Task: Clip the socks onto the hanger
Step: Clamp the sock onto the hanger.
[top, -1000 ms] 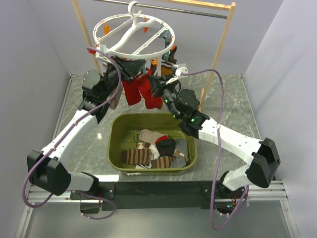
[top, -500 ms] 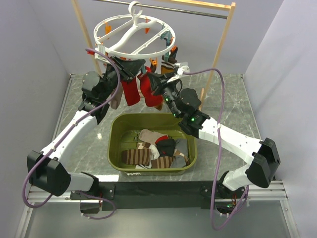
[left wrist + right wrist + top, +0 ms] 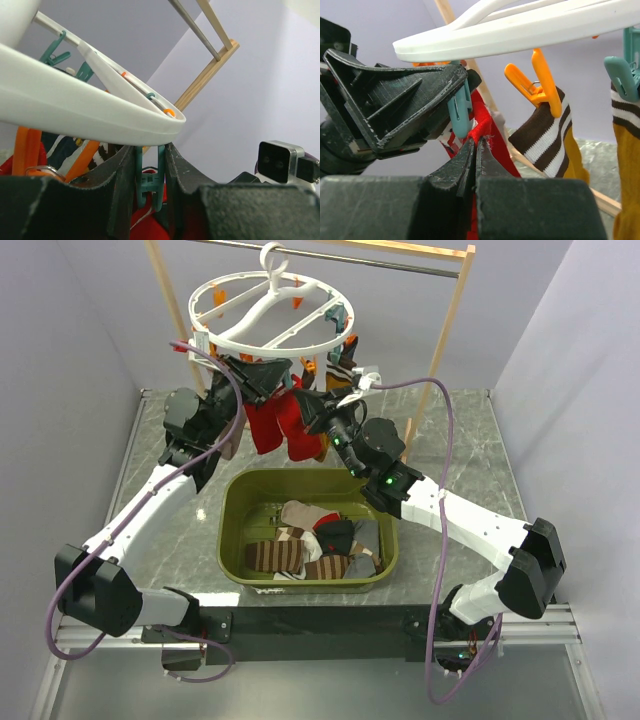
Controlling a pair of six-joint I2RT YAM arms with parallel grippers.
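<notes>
The white ring hanger hangs from the rack rod, with orange and teal clips under its rim. My left gripper reaches up beneath the ring and is shut on a teal clip, pressing its handles. My right gripper is shut on the cuff of a red sock, holding it right beside that teal clip's mouth. Another red sock hangs from the ring next to it. A brown-and-white striped sock hangs from an orange clip, and a mustard sock hangs further right.
An olive-green bin on the marble table below holds several loose socks. The wooden rack posts and metal rod frame the hanger. Grey walls close in on both sides.
My right gripper has kept holding the red sock's cuff close to the teal clip. The left gripper has kept its squeeze on that clip.
</notes>
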